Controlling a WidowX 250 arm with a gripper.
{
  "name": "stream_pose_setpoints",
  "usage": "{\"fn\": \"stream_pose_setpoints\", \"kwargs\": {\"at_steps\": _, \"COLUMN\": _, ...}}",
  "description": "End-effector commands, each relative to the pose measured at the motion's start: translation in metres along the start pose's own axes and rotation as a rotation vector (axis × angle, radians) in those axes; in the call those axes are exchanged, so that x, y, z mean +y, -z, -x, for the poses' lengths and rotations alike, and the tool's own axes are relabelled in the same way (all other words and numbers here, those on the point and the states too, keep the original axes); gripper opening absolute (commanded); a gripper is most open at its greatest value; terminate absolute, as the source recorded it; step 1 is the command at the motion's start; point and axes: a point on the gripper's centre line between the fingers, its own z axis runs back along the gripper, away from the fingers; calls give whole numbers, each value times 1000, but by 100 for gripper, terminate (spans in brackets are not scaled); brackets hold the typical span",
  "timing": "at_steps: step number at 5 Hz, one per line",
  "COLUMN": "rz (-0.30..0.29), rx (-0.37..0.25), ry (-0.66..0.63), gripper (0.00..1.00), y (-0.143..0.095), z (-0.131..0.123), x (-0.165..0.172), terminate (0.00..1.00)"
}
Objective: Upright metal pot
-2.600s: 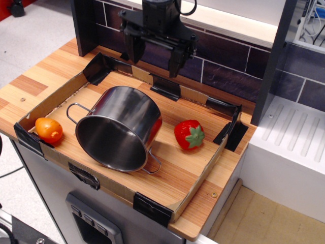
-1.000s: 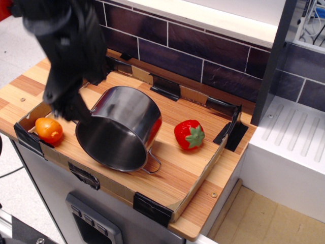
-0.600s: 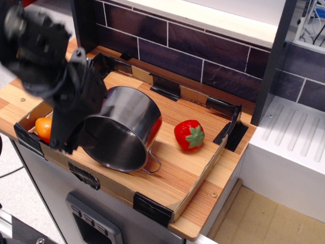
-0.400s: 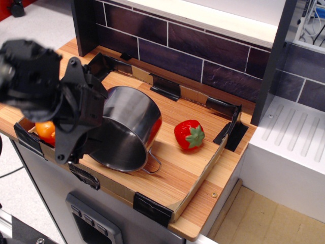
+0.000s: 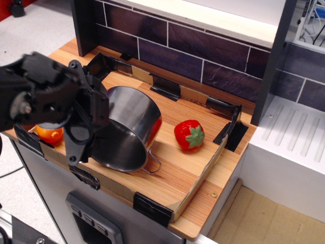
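The metal pot (image 5: 133,118) lies on its side in the cardboard tray, its open mouth facing the front left. One wire loop handle (image 5: 154,165) rests on the board at the front; the other is hidden behind my arm. My black gripper (image 5: 81,145) is low at the pot's left rim and covers the left part of its mouth. One finger (image 5: 72,152) points down in front of the rim. The other finger is lost against the dark body, so I cannot tell whether the jaws are open or shut on the rim.
An orange toy fruit (image 5: 50,134) sits just left of the gripper, partly hidden by it. A red toy strawberry (image 5: 189,134) lies right of the pot. The low cardboard tray wall (image 5: 200,175) rings the board. A tiled wall stands behind, and a white drainer (image 5: 292,137) is at the right.
My gripper swung from the back wall over to the left, then came to the pot's left rim, covering most of the orange fruit. The pot stays on its side.
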Motion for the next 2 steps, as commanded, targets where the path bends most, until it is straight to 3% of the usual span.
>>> {"fn": "stream_pose_setpoints", "kwargs": {"at_steps": 1, "rz": -17, "rx": 44, "ry": -45, "gripper": 100, "y": 6, "z": 9, "x": 15, "terminate": 0}}
{"fn": "stream_pose_setpoints", "kwargs": {"at_steps": 2, "rz": 17, "rx": 60, "ry": -86, "gripper": 100, "y": 9, "z": 8, "x": 17, "terminate": 0}}
